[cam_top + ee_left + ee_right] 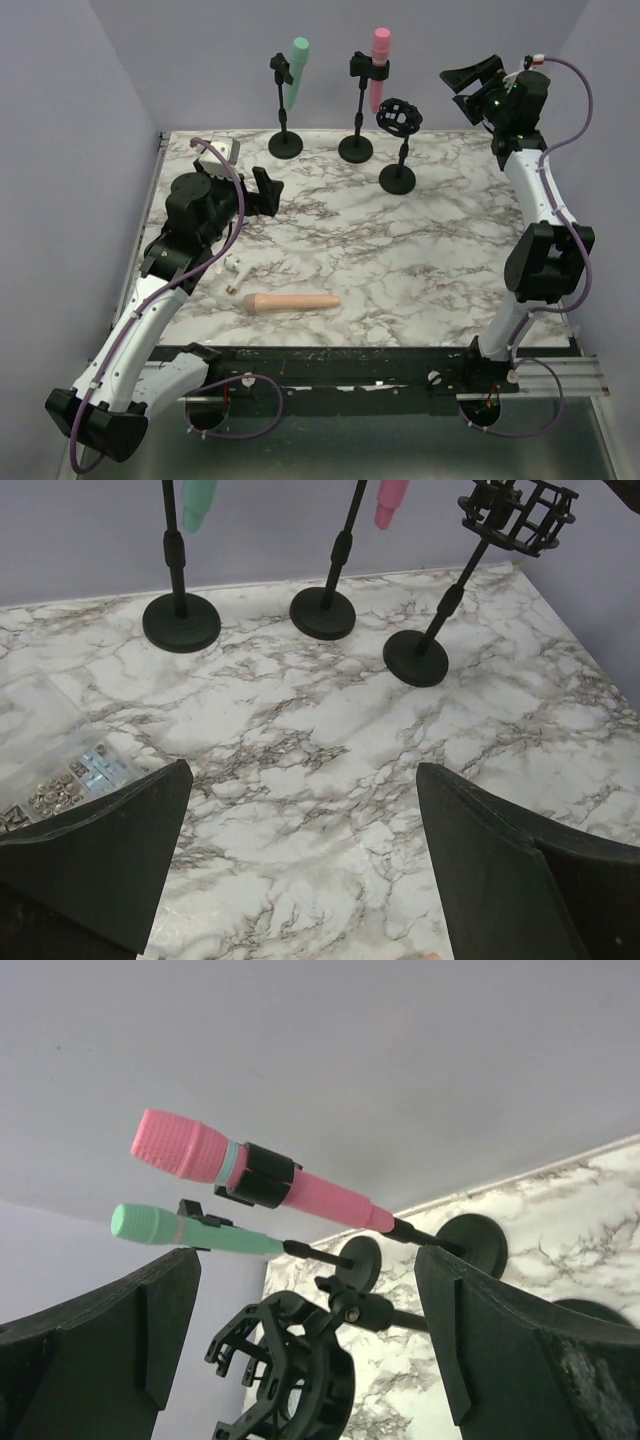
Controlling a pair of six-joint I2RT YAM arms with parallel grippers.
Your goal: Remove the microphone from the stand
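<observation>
Three black stands line the back of the table. The left stand holds a green microphone (295, 70), the middle one a pink microphone (380, 65), and the right one carries an empty shock mount (398, 115). A peach microphone (293, 302) lies flat near the table's front. My left gripper (272, 192) is open and empty, raised over the left of the table and facing the stands (305, 860). My right gripper (462, 90) is open and empty, raised to the right of the shock mount (290, 1370). Its wrist view shows the pink microphone (250, 1172) and the green one (190, 1232) beyond the jaws.
A clear box of small metal parts (50, 770) sits at the left edge by my left gripper, hidden by my left arm in the top view (225, 150). A small white object (238, 266) lies near the peach microphone. Purple walls close the back and sides.
</observation>
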